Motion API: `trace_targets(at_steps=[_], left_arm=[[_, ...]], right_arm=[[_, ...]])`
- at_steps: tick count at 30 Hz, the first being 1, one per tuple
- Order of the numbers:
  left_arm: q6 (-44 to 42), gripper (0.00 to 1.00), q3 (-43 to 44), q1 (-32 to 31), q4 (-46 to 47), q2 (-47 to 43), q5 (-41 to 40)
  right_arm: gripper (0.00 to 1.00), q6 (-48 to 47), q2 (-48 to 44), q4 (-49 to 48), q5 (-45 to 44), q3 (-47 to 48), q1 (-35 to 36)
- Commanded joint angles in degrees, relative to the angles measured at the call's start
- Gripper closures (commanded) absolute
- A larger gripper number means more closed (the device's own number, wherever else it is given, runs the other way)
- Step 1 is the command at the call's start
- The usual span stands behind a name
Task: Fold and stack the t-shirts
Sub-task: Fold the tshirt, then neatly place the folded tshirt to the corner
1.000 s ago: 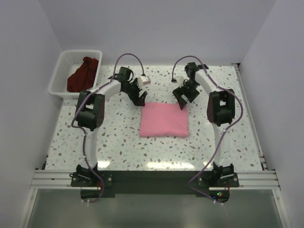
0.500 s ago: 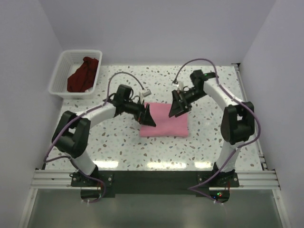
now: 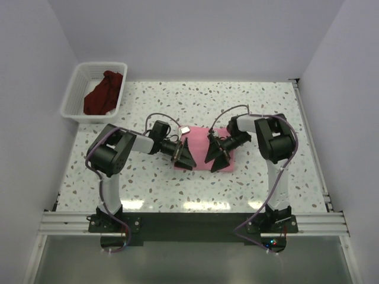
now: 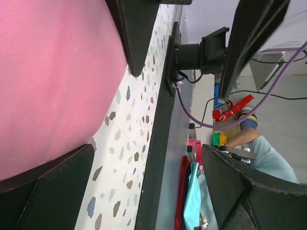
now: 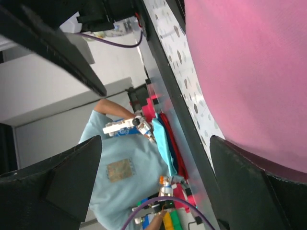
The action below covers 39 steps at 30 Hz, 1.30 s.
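Because the folded light pink t-shirt lying mid-tabletop is soft, light cloth that would probably sag and fall open if pinched by one layer, the safest hold looks to be its two side edges, catching every layer at once. Left hand and right hand sit low at it, fingers spread wide, gripping nothing. Equally limp, the dark maroon t-shirt lies crumpled in the white lattice basket at the far left, where a raised fold looks easiest to take.
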State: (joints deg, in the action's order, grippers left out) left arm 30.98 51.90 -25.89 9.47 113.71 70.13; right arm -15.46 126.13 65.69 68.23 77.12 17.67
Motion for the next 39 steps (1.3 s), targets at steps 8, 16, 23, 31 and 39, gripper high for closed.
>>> trace_targets(at_steps=[8,16,23,31,39], left_arm=[[-12.07,0.00,-1.72,4.97,-8.75,1.35,-4.47],[-36.07,0.00,5.23,4.97,-29.15,-17.81,-19.47],[-35.91,0.00,3.20,7.42,-26.44,-25.91,-31.89],[-31.86,0.00,9.18,12.61,-26.87,-27.66,-38.13],[-32.12,0.00,8.22,15.69,-28.19,-28.19,-38.75]], right_arm=[[0.01,-5.80,-1.66,2.06,-12.49,-3.74,-6.59],[0.01,-4.32,-19.50,3.31,-21.37,3.29,-7.83],[0.01,2.44,-26.02,-5.91,-41.91,3.56,-2.06],[0.01,10.10,-22.16,-14.08,-66.02,5.32,17.21],[0.01,10.37,-7.76,-17.00,-68.85,10.42,19.52]])
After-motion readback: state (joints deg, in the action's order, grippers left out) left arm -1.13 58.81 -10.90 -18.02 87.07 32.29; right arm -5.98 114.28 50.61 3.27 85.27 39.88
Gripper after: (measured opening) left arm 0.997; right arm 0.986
